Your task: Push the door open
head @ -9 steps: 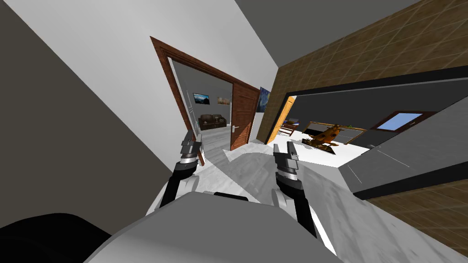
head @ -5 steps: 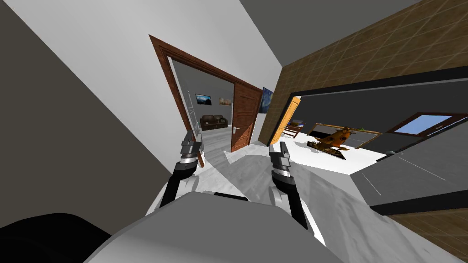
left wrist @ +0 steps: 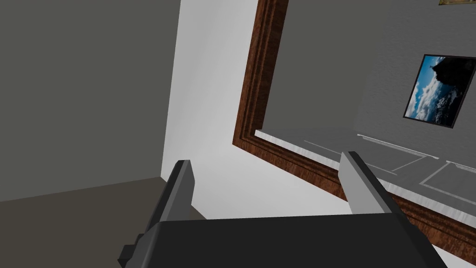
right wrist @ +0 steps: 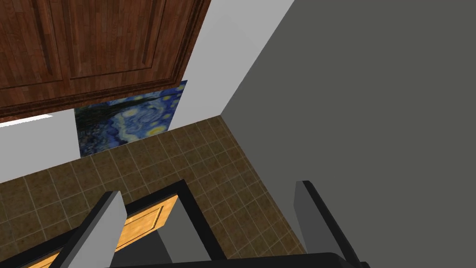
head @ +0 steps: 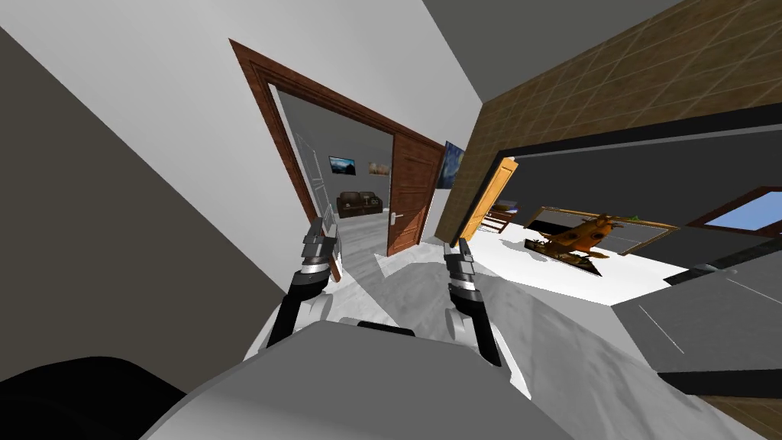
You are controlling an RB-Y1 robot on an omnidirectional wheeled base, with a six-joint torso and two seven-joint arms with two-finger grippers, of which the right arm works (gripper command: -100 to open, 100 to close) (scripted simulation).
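Note:
A brown wooden door (head: pixel 412 195) with a pale handle (head: pixel 395 218) stands swung open at the right side of a brown door frame (head: pixel 263 99) ahead. Its panelled face (right wrist: pixel 93 42) also shows in the right wrist view. My left gripper (head: pixel 317 228) is open, held up close to the frame's left jamb (left wrist: pixel 260 93), with nothing between its fingers (left wrist: pixel 266 158). A grey panelled leaf (left wrist: pixel 381 158) lies just inside that jamb. My right gripper (head: pixel 458 248) is open and empty (right wrist: pixel 209 188), short of the brown door.
A brown tiled wall (head: pixel 611 84) runs along the right with a wide opening and an orange door (head: pixel 492 195). A blue painting (head: pixel 452 164) hangs beside the brown door. A dark sofa (head: pixel 357 202) sits beyond the doorway. A grey panelled surface shows inside the opening at right.
I have moved forward, so the doorway looks larger and the right-hand things have slid rightward. My right gripper has drawn in to the left. The left gripper has kept its place.

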